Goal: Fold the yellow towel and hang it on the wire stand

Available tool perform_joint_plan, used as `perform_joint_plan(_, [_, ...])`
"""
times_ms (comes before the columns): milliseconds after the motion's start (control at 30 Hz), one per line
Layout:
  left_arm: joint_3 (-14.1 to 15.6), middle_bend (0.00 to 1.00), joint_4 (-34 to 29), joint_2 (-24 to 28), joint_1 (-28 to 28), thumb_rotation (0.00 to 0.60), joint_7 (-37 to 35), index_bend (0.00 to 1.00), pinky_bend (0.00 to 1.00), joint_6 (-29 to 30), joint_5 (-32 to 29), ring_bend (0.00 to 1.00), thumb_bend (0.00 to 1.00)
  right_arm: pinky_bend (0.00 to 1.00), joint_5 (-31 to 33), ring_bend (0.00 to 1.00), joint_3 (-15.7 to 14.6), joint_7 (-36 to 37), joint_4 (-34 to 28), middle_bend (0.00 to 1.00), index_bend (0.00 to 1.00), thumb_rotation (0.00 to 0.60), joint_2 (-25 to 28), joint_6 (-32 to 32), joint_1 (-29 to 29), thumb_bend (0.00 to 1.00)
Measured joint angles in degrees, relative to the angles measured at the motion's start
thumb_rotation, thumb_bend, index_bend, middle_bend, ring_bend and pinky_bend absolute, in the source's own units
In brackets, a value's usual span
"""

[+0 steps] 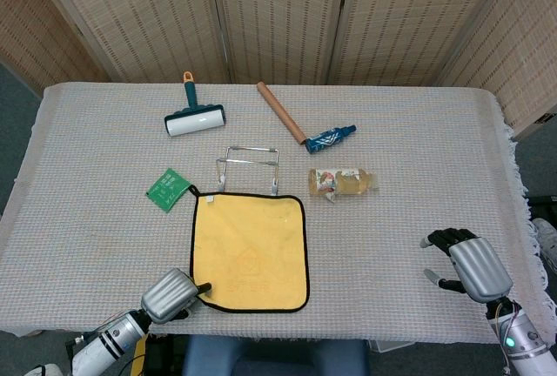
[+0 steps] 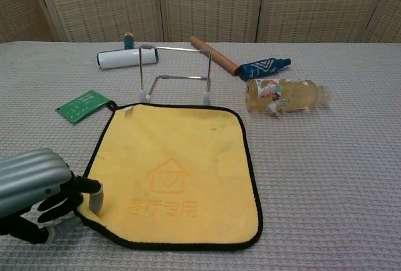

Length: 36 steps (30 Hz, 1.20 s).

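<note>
The yellow towel [image 1: 251,250] [image 2: 175,170] with a black border lies flat near the table's front edge. Just behind its far edge stands the wire stand [image 1: 249,170] [image 2: 175,73], upright and bare. My left hand [image 1: 170,293] [image 2: 41,189] is at the towel's near-left corner, a finger on top and the thumb beneath. It pinches that corner, which is bunched inward and slightly raised. My right hand [image 1: 466,265] hovers at the table's right front, far from the towel, its fingers apart and holding nothing. The chest view does not show it.
Behind the stand lie a lint roller [image 1: 195,119] [image 2: 122,58], a brown tube [image 1: 280,111] and a blue patterned item [image 1: 331,138]. A clear bottle [image 1: 342,181] [image 2: 285,95] lies on its side right of the stand. A green packet [image 1: 168,187] [image 2: 81,105] sits left of the towel.
</note>
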Motion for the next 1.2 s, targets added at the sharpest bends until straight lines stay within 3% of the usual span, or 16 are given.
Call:
perform_joint_plan(133, [0.11,0.87,0.35,-0.27,-0.17,0.6,-0.62,0.54,0.84,0.37,0.02,0.79,0.58,0.43,-2.64,0.47,-0.62,-0.02,-0.85,0.48,0.39,0.6,-0.3,-1.75,1.73,0.21])
perform_joint_plan(300, [0.23,0.88,0.32,-0.35,-0.27,0.6,-1.13,0.54,0.84,0.87,0.06,0.79,0.58,0.84,-6.1,0.76,-1.61,-1.18,-2.37,0.67,0.39,0.6,-1.56,-6.33,5.05,0.21])
perform_joint_plan(433, [0.45,0.88,0.43,-0.36,-0.17,0.6,-1.54,0.54,0.84,1.45,0.14,0.79,0.58,0.98,-8.29,0.9,-2.37,-2.64,-2.77,0.8,0.39,0.6,-4.19,-11.23,8.2,0.21])
perform_joint_plan(633, [0.59,0.88,0.57,-0.26,-0.11,0.6,-2.06,0.54,0.84,1.86,-0.01,0.79,0.58,1.0,-10.45,1.0,-3.0,-4.99,-0.74,0.88,0.39,0.6,-10.98,-16.42,12.22,0.21])
perform_joint_plan(1200, [0.99,0.88,1.09,-0.67,-0.27,0.6,-2.96,0.54,0.84,2.61,0.32,0.79,0.58,1.0,-9.99,1.0,-3.58,-6.93,9.2,0.89,0.44,0.6,-25.07,-21.89,18.25,0.26])
